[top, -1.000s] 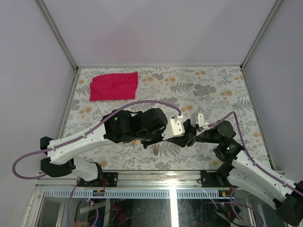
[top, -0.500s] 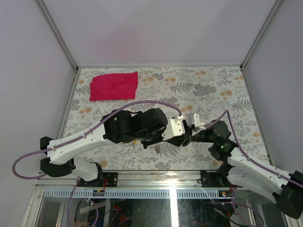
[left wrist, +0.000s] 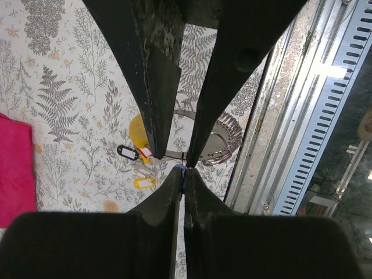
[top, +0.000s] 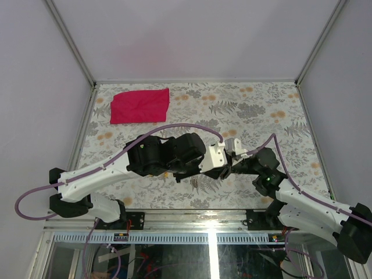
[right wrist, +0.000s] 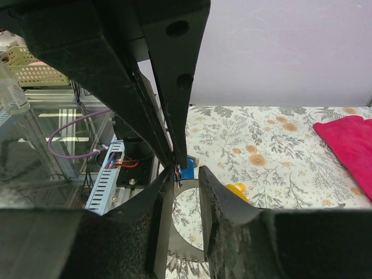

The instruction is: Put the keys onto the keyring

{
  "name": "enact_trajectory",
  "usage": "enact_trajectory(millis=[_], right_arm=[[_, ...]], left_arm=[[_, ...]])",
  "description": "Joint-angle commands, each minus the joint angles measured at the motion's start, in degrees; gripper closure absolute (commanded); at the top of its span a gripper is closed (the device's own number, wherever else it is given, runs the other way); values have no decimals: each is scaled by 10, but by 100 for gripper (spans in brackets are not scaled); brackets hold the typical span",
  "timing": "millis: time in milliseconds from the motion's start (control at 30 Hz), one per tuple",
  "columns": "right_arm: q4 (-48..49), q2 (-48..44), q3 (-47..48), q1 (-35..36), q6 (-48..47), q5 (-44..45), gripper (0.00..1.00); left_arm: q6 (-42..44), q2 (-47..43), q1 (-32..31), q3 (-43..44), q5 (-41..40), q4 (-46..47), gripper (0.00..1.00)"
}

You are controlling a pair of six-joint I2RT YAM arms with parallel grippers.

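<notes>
Cloth: one red cloth (top: pixel 139 106) is lying flat at the far left of the table (top: pixel 261 110), well apart from both arms.

Keys, counted: five coloured heads are showing in the left wrist view.

Loose keys: a yellow key (left wrist: pixel 137 125), a black key (left wrist: pixel 127 152), a red key (left wrist: pixel 146 153) and a small yellow key (left wrist: pixel 144 182) are lying close together on the table near its front edge.

Left gripper (left wrist: pixel 181 174): its fingers are pressing together, clenching the blue key (left wrist: pixel 181 169) at their very tips.

Keyring (left wrist: pixel 221 156): one silvery ring is sitting just to the right of the loose keys, directly behind the meeting fingertips.

Right gripper (right wrist: pixel 183 174): its fingers are standing apart, tip to tip with the left gripper and on either side of the ring. I cannot tell whether they are squeezing it.

Hidden or unclear:
- From above, the two arms are covering the ring and most of the keys.
- A finger is cutting off part of the yellow key and part of the ring.
- Only a sliver of the blue key is showing.
- The red key is too small to make out well.

Change: the right arm is now reaching further left than half a second ago, bringing its gripper closer to the left one. The left arm and the cloth are staying where they were.
</notes>
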Motion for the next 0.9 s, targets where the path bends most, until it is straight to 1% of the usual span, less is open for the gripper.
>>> enact_trajectory(millis=[0,333,600,700,867], right_arm=[[45,7,7,9,3,4,71],[52,25,9,15,5,-1,76],[68,25,9,17,9,-2,84],[70,20,8,17,8,-7,88],[67,8,9,18,9,-10,99]], left_arm=[[15,-12,-5,16,6,5,100],[16,-15,-4,14,5,9,100],[16,-17,-6,10,6,9,100],[16,-17,-5,8,7,11,100],[17,-22,-6,3,7,18,100]])
